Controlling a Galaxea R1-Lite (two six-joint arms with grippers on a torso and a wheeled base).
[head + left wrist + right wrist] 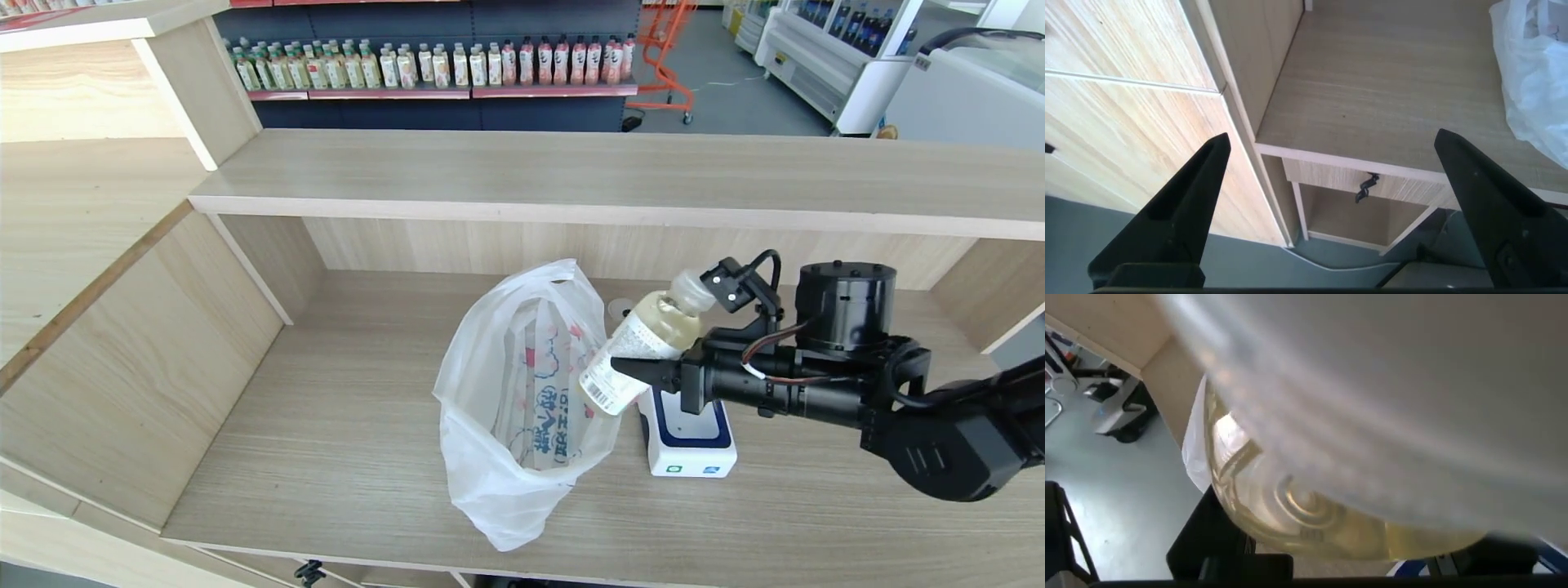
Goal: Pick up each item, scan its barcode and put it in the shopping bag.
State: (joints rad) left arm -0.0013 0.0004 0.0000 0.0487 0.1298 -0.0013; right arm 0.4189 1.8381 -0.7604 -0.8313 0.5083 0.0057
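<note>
A clear bottle (647,339) of pale yellow drink with a white label and a barcode hangs tilted in my right gripper (653,359), which is shut on it, just right of the bag's mouth and above the scanner. Close up in the right wrist view, the bottle (1355,457) covers most of the frame. The white plastic shopping bag (522,400) stands open on the counter with its blue and pink print showing inside. The white and blue barcode scanner (690,437) sits on the counter right of the bag. My left gripper (1331,212) is open, hovering off the counter's front left corner, with the bag (1535,73) far off.
The wooden counter (326,441) is a recessed bay with a raised ledge (620,175) behind and a side wall (147,359) on the left. A keyed drawer (1370,186) sits under the counter's front edge. Store shelves with bottles (433,65) stand far behind.
</note>
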